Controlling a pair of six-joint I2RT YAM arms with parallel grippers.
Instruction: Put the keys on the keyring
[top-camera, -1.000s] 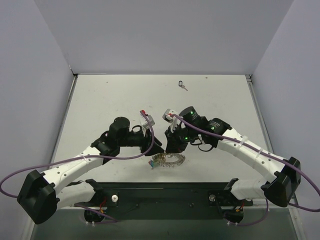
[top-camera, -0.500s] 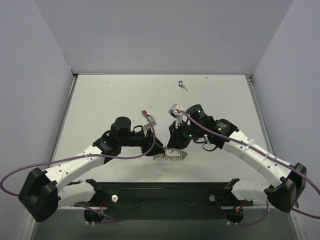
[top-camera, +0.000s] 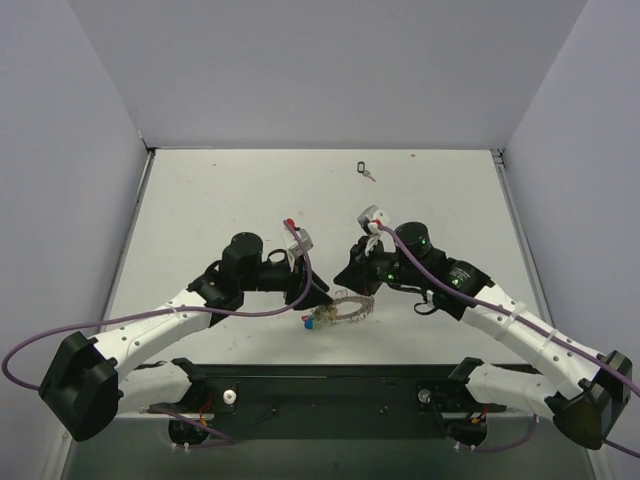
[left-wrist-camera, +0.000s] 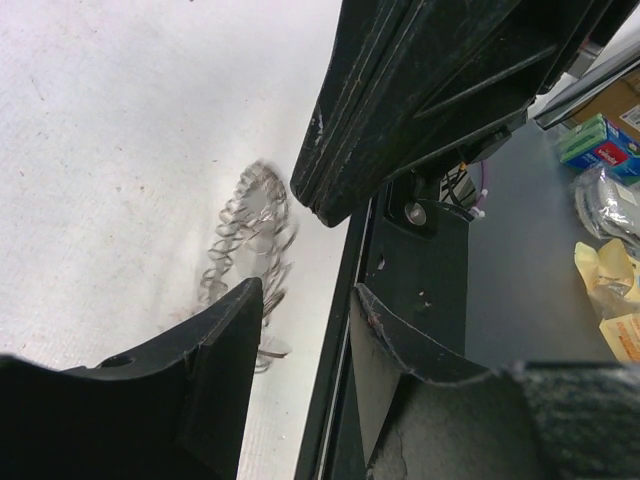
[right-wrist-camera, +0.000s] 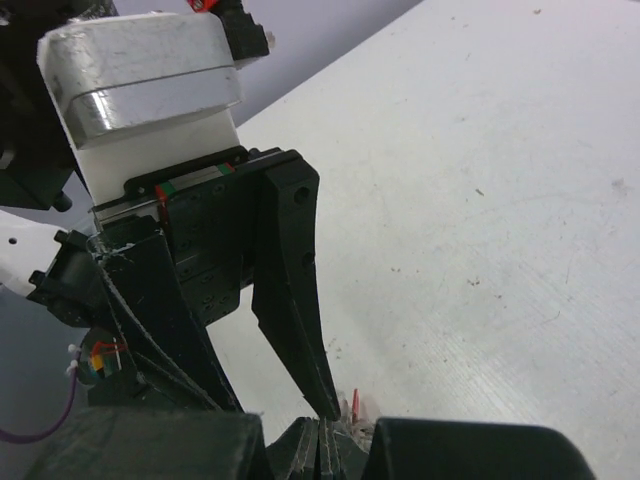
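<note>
1. Rightward goes the right arm (top-camera: 470, 300) since a second ago, and the keyring (top-camera: 350, 306) sits slightly farther.
2. Right gripper (right-wrist-camera: 322, 432) is pinched together; a red sliver (right-wrist-camera: 352, 405) at its tips may be a key.
3. Left gripper (left-wrist-camera: 308, 292) stands partly open beside the ring's left rim, holding nothing visible.
4. Coloured keys (top-camera: 315, 321) cluster near-left of it; a black key (top-camera: 365, 170) lies far off.
5. Clamp the ring first, then thread slowly.
</note>
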